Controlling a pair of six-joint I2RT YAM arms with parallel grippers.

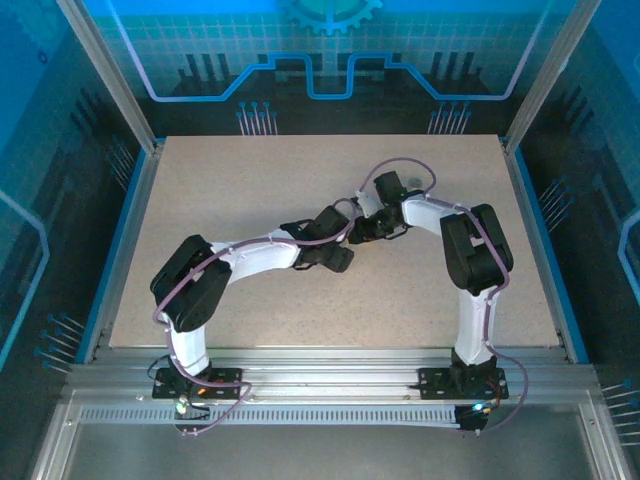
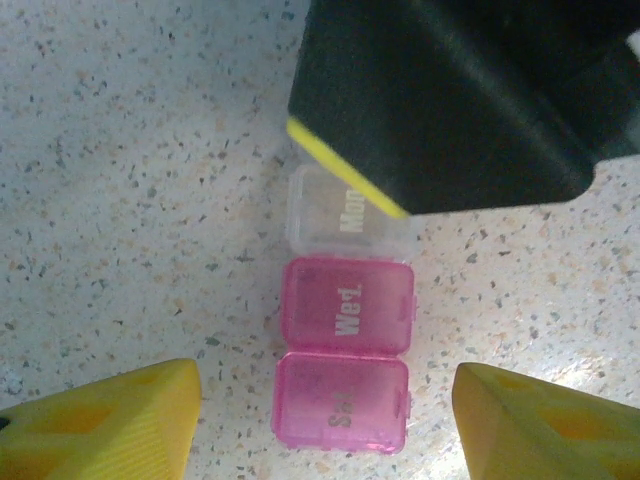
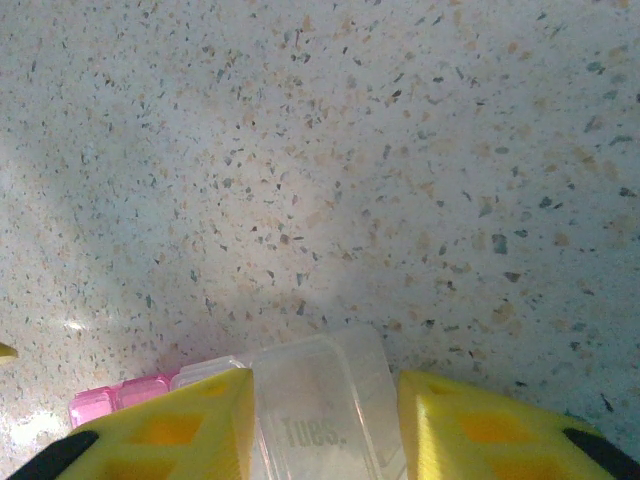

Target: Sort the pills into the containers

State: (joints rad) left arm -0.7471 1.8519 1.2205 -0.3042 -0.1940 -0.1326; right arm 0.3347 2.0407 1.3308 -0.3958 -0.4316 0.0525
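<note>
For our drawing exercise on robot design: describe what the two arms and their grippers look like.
Left arm and right arm alike: white rounded links, bulky black joint housings, a lilac cable looping alongside, a black base plate. The left gripper and right gripper have black bodies and yellow wedge-shaped fingers.

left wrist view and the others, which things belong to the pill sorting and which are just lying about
Job: clear Mon box, pink Wed box, pink Sat box, clear Tues box in the right gripper.
Not the job: speckled table, blue enclosure walls.
</note>
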